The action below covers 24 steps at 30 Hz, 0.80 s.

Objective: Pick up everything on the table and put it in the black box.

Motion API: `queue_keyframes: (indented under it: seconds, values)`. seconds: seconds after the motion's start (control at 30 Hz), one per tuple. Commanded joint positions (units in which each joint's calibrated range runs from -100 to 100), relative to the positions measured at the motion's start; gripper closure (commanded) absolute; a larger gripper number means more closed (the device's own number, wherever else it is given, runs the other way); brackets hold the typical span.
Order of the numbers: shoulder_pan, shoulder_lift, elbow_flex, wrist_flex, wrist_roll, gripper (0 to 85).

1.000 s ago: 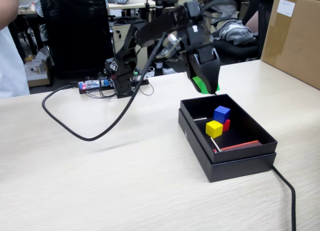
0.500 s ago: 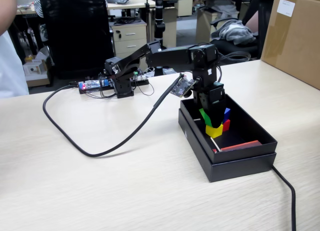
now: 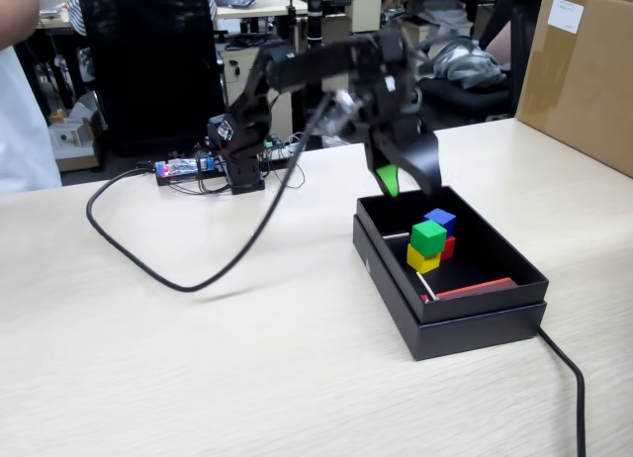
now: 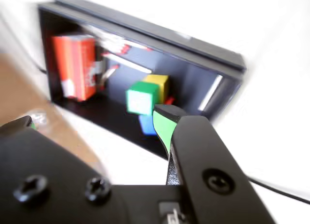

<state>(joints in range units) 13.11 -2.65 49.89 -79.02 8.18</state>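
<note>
Hovering empty and wide apart above the black box (image 3: 475,309), your claw (image 3: 404,180) is clear of the green cube (image 3: 428,237) perched atop the others.

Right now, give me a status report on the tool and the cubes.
Tool open, empty, above the black box. Green cube sits on yellow cube; blue cube and red cube alongside, all boxed. Nothing in the way.

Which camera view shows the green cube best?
The fixed view: the green cube is sharp there, sitting on the yellow cube in the box. The wrist view shows it blurred.
</note>
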Motion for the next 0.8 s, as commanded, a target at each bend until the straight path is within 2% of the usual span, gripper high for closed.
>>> queue_keyframes:
  seconds: [0.0,0.13,0.33,0.53,0.63,0.77]
  values:
    - [-3.0,-27.9,-7.0,0.4,-2.9,37.0]
    - [-7.7,-47.0,-23.1,4.6,-4.8,36.8]
    - [-12.6,-69.8,-53.7,20.0,-8.0,37.0]
    - [-13.3,-87.9,-79.4,29.6,-8.4,34.8]
    - [-13.2,-92.0,-88.2,37.4,-8.4,35.6]
    - [-13.4,-96.1,-99.1,42.3,-8.9,35.4]
